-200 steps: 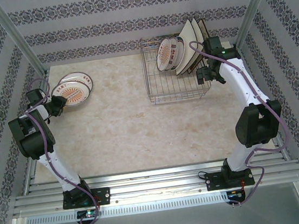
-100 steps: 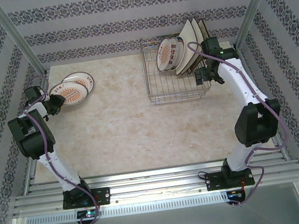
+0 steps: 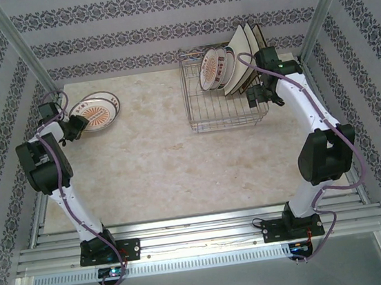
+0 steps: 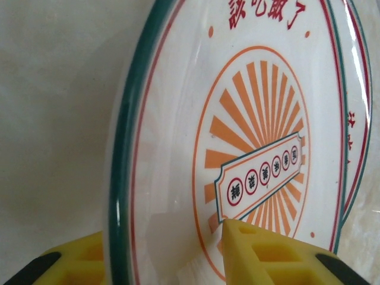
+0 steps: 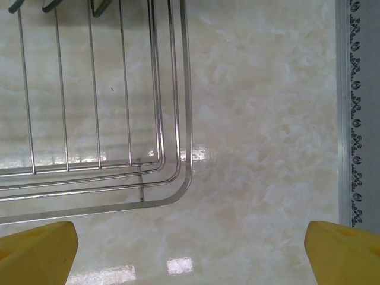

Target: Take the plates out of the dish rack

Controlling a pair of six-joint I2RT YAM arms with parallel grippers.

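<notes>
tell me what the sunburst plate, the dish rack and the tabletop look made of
Sunburst plate: probably glazed ceramic, though melamine is possible; glossy white, printed pattern, soft reflections.
Dish rack: bare metal wire, likely steel or chrome-plated; thin silver rods, bright glints.
Tabletop: polished cream stone or marble-look laminate; cloudy veining, mirror-like highlights.

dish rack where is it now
In the top view the dish rack sits at the back of the table, right of centre, plates standing in its back end, the right gripper just off its right side.
</notes>
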